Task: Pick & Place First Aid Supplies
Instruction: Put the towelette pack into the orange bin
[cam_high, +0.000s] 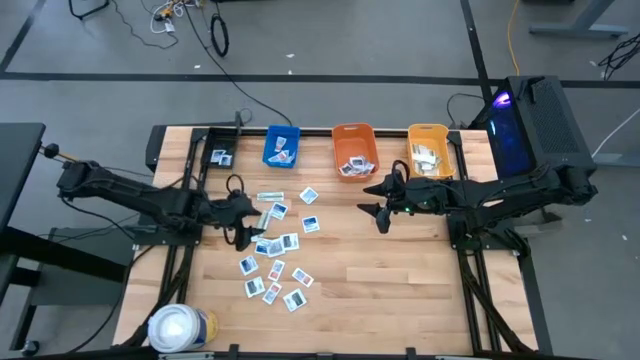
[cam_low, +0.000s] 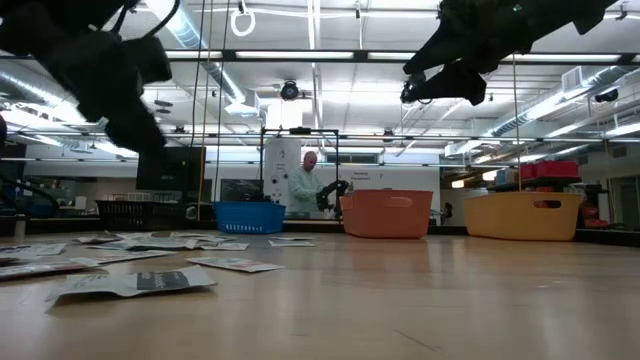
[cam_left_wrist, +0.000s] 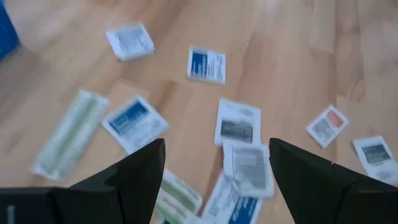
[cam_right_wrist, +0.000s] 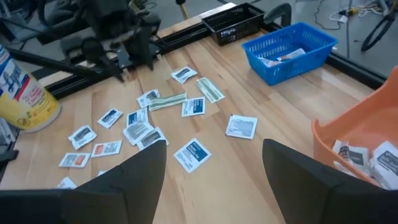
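Many first aid supplies (cam_high: 275, 245), small white packets with blue or red print and a few pale green strips, lie flat and scattered on the left half of the wooden table. My left gripper (cam_high: 245, 228) hovers open just above the left side of this scatter. In its wrist view the gripper (cam_left_wrist: 217, 180) has a grey-print packet (cam_left_wrist: 237, 122) and others below the gap between its fingers, none of them touched. My right gripper (cam_high: 378, 205) hangs open over the table's middle, in front of the orange bin (cam_high: 354, 150), with nothing between its fingers (cam_right_wrist: 214, 180).
A blue bin (cam_high: 282, 146), the orange bin and a yellow bin (cam_high: 430, 150) stand in a row along the far edge, each holding some packets. A small black tray (cam_high: 220, 157) sits at far left. A large white-lidded tub (cam_high: 180, 328) stands at the near left corner. A person (cam_low: 305, 185) stands beyond the table.
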